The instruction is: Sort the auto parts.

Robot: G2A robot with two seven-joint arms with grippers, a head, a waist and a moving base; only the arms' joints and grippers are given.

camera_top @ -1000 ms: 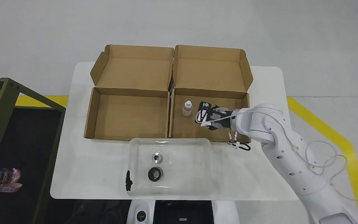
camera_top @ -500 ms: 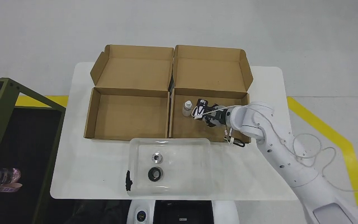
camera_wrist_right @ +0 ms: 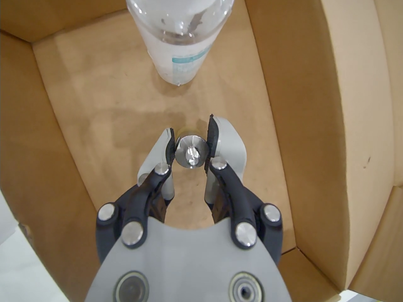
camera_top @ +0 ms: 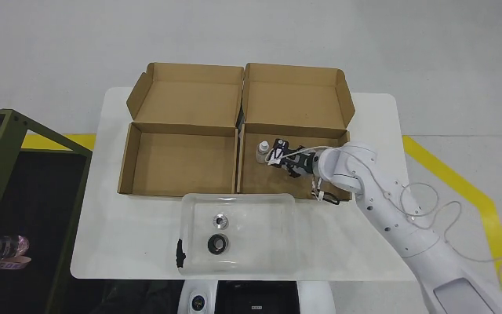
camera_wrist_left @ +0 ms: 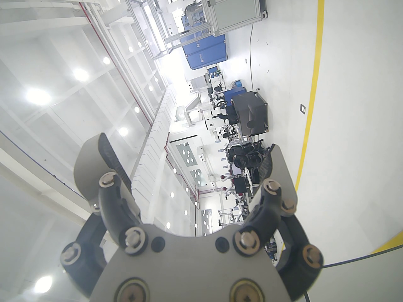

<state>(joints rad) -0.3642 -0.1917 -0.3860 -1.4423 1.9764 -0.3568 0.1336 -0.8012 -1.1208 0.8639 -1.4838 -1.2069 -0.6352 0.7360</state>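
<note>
Metal cylinder (camera_wrist_right: 191,156) in right gripper (camera_wrist_right: 191,134), flat end toward wrist

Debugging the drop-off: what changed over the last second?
The right gripper, shut on the metal part, slid across the right cardboard box toward the bottle and now sits close to it. Nothing was visibly let go. The bottle, the clear tray, and the silver part and black ring in it stayed put.
</note>
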